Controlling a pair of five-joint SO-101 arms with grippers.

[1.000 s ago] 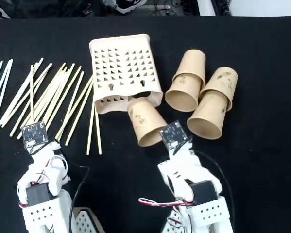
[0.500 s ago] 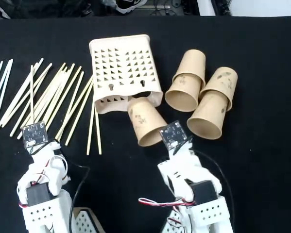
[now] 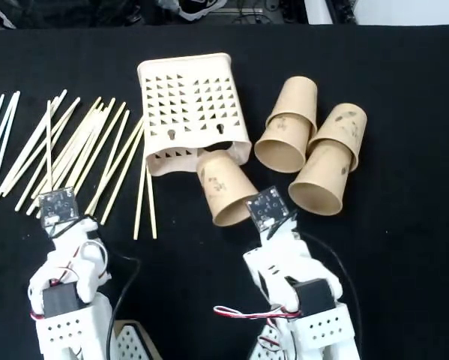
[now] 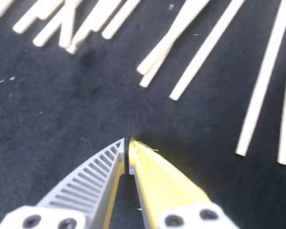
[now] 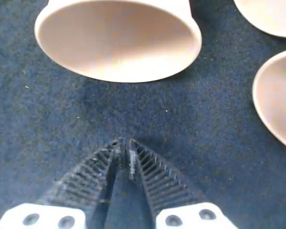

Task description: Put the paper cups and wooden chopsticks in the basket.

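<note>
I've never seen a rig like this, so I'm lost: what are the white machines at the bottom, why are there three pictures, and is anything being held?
The white machines are two small robot arms, the left arm and the right arm. That picture comes from a camera looking down over the black table. The other two pictures come from small cameras on each arm's wrist, looking along its pincer.

The left pincer is over bare cloth near the loose chopsticks. The right pincer faces the open mouth of a cup lying on its side. Both pincers are shut and hold nothing.

Also on the table are a pale basket with holes, next to that cup, and two stacks of cups to the side.
</note>
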